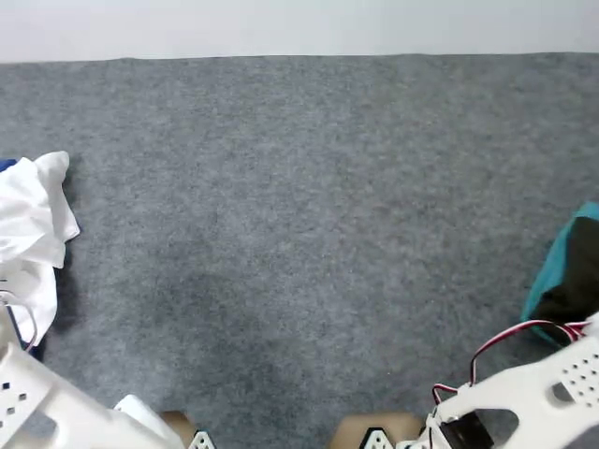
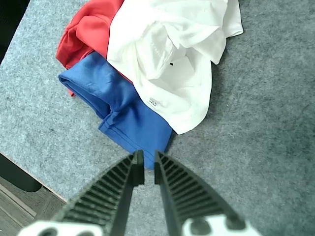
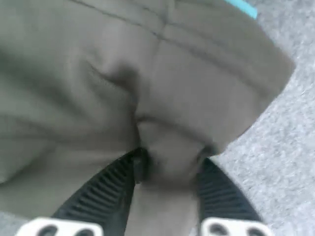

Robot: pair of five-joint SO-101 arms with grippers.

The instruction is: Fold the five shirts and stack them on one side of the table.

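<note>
The right gripper (image 3: 167, 169) is partly open around a bunched fold of the olive shirt (image 3: 98, 73), which lies at the right edge of the surface (image 1: 299, 187) with a teal shirt (image 3: 242, 7) touching it. The left gripper (image 2: 145, 169), nearly closed and holding nothing, hangs by the blue shirt (image 2: 123, 115), heaped with a white shirt (image 2: 172, 59) and a red shirt (image 2: 86, 29) at the left edge. All look like light, limp cloth that will sag and slide; a hem or shoulder seam probably gives the surest hold
</note>
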